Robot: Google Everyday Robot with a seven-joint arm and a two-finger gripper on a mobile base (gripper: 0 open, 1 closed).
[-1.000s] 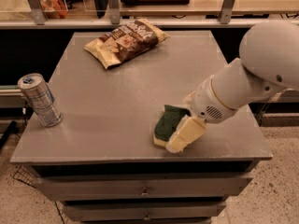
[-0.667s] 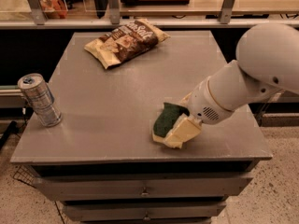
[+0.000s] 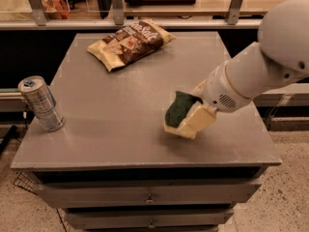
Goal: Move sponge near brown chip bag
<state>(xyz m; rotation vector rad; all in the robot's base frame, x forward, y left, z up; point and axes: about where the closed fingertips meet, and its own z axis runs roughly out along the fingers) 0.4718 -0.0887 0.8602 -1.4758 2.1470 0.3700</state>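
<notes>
The sponge (image 3: 177, 108), dark green on top with pale yellow foam below, is at the right front of the grey table (image 3: 120, 115). It is tilted and sits between the cream fingers (image 3: 202, 122) of my gripper (image 3: 186, 121), which is shut on it and holds it just above the tabletop. The white arm reaches in from the right. The brown chip bag (image 3: 130, 42) lies flat at the back of the table, left of centre, well away from the sponge.
A silver drink can (image 3: 41, 103) stands upright near the table's left front edge. Drawers (image 3: 149, 197) run under the tabletop. A shelf with metal posts (image 3: 116, 6) stands behind the table.
The gripper has risen slightly and shifted toward the back with the sponge in it. The sponge is now tilted off the table. The bag and can have not moved.
</notes>
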